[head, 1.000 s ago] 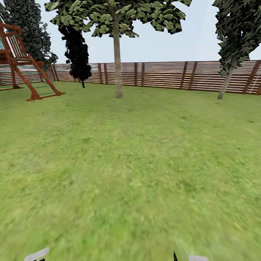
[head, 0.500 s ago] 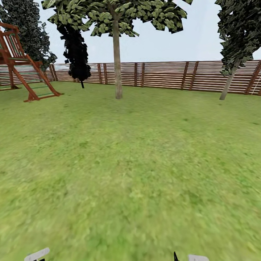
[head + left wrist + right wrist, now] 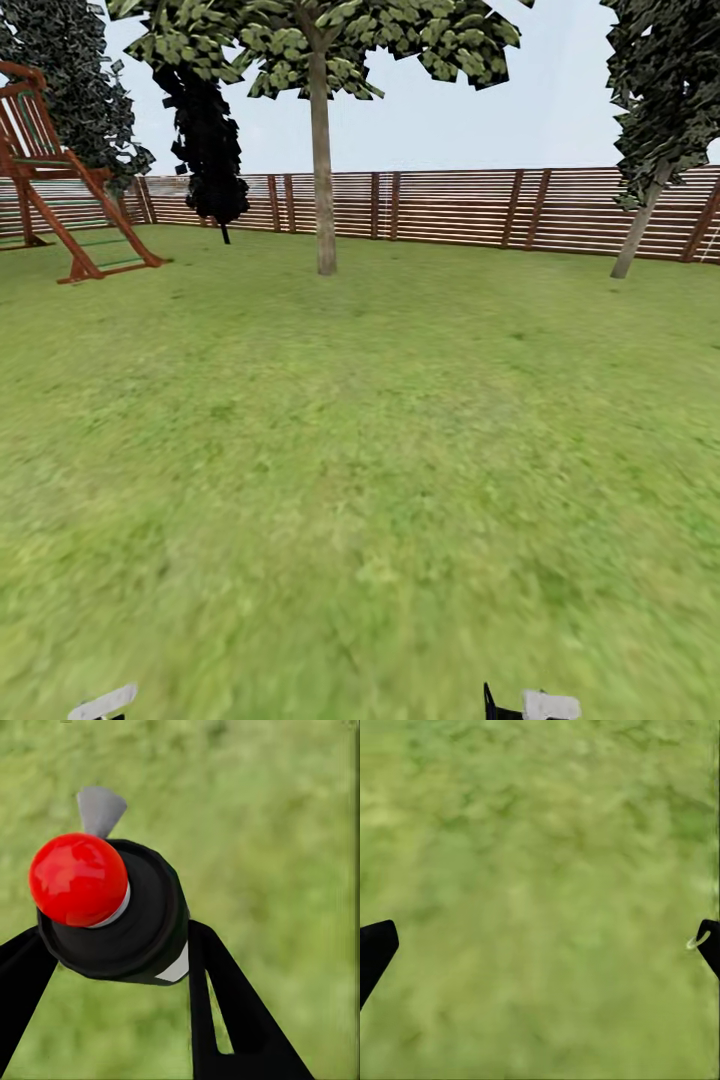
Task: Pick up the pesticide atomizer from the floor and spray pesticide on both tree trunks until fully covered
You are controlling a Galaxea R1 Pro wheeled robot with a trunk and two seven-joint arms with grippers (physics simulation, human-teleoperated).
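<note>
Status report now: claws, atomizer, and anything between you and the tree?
Left claw shut on pesticide atomizer, red nozzle up. Right claw open, holding nothing. Tree trunk ahead across open lawn, nothing in the way.

The pesticide atomizer sits clamped between the left end effector's dark fingers, red nozzle tip facing the camera. A bare-trunked tree stands upper centre by the fence; another trunk, seemingly leaning, upper right.
</note>
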